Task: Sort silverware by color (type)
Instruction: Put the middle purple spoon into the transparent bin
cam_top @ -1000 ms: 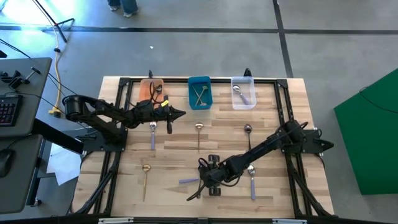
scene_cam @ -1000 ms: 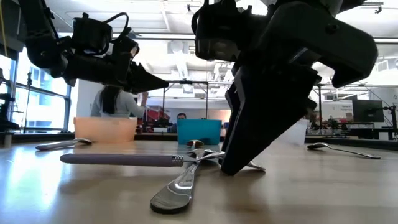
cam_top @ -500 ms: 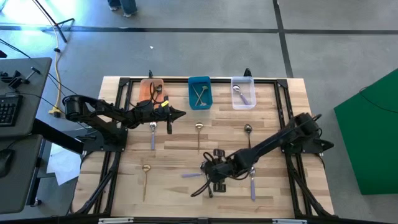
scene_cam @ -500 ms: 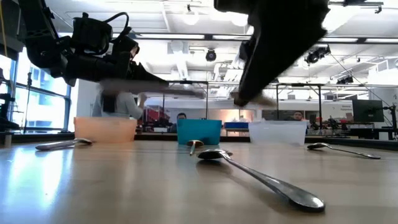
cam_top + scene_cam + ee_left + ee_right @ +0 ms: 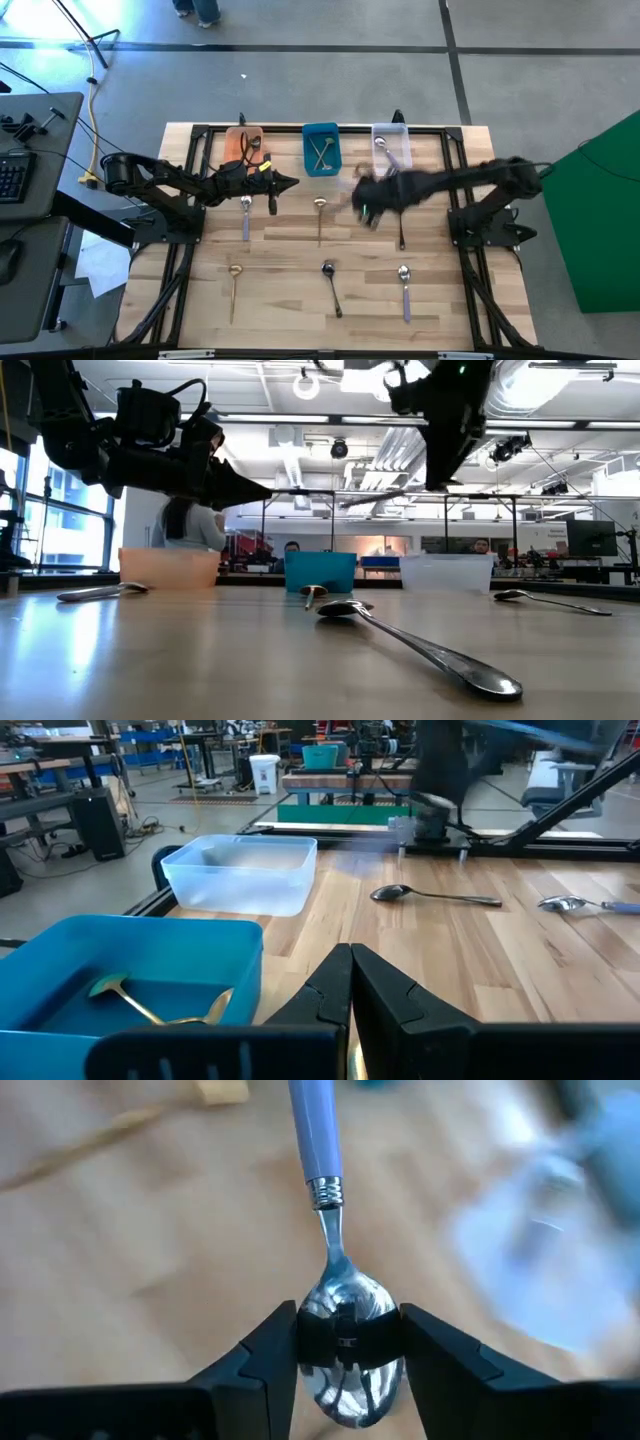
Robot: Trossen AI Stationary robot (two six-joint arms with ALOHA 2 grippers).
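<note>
lavender-handled silver spoon (image 5: 337, 1260); teal bin (image 5: 320, 148)

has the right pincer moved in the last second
Yes. In the high view the right pincer, shut on a lavender-handled spoon, went from the table's near middle up toward the clear bin at the far edge.

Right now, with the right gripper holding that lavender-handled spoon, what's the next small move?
Probably carry it on over the clear bin and release. The right gripper clamps the lavender-handled spoon by its bowl, near that bin, which already holds a similar spoon.
</note>
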